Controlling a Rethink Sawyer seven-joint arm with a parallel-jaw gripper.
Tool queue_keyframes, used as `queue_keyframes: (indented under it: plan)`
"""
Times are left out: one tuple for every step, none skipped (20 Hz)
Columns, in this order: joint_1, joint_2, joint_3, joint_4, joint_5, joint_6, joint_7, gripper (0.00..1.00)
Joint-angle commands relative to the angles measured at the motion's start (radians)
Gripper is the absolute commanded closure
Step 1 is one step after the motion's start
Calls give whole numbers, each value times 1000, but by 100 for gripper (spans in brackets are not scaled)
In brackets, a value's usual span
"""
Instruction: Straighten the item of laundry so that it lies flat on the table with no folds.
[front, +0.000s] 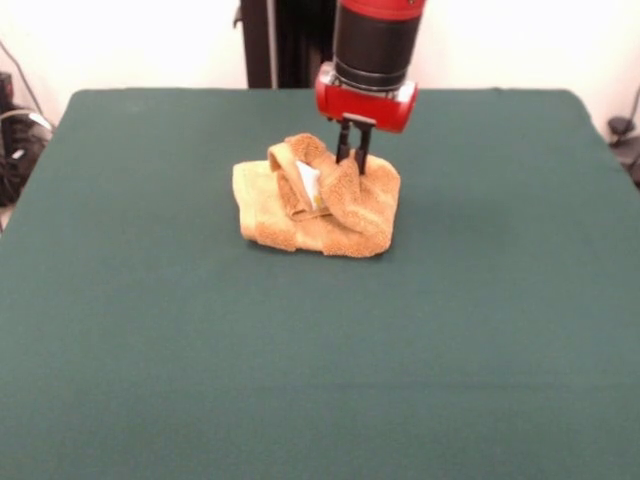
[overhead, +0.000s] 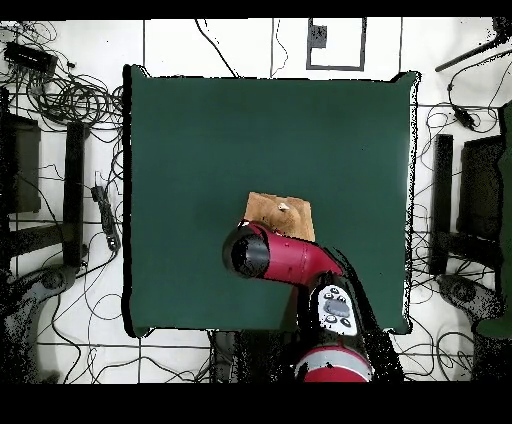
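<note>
- Lying nearest the camera: a wide bare stretch of the green table (front: 320, 380), reaching right up to the picture's bottom edge.
- Hanging straight down over the middle of the table: the gripper (front: 353, 158), its two black fingers (front: 363, 148) standing close together, almost parallel, tips sinking into the top of the towel (front: 315, 205).
- Pinching narrowly on a raised fold at the towel's upper right part in the front view; looking closed on the terry there, with only a thin slit showing between the fingers.
- Sitting just above the fingers: a red block with a pale band, and above that a black cylinder topped by a red arm (front: 378, 30) running out of the top edge.
- Lying bunched in a small heap around the fingers: the orange-tan towel, folded over itself in thick rolls, one flap curling across the top left, a small white tag (front: 308, 183) peeking out in the hollow between the folds.
- Resting on the table a little beyond its centre in the front view, well apart from every edge.
- Showing from overhead as a tan patch (overhead: 285, 213) partly covered by the red arm (overhead: 285, 258), which is reaching in from the bottom edge of the table (overhead: 200, 130).
- Spreading out past the table in the overhead view: a pale floor strewn with black cables (overhead: 75, 95) on both sides.
</note>
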Motion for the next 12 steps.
queue_keyframes:
  plan:
    - [60, 53, 87, -40, 110, -15, 248, 100]
    - [62, 54, 85, -42, 116, -14, 246, 100]
    - [67, 55, 83, -43, 126, -15, 251, 100]
    - [68, 55, 82, -41, 131, -16, 249, 100]
    - [72, 57, 79, -44, 138, -16, 249, 100]
    - [71, 56, 80, -42, 142, -17, 246, 100]
    - [73, 57, 81, -44, 149, -17, 248, 100]
    - [70, 56, 83, -39, 153, -19, 246, 100]
    - [72, 57, 84, -41, 159, -18, 247, 100]
    - [69, 57, 86, -40, 163, -18, 243, 100]
    - [70, 58, 88, -42, 167, -18, 240, 100]
    - [71, 59, 89, -46, 172, -15, 237, 100]
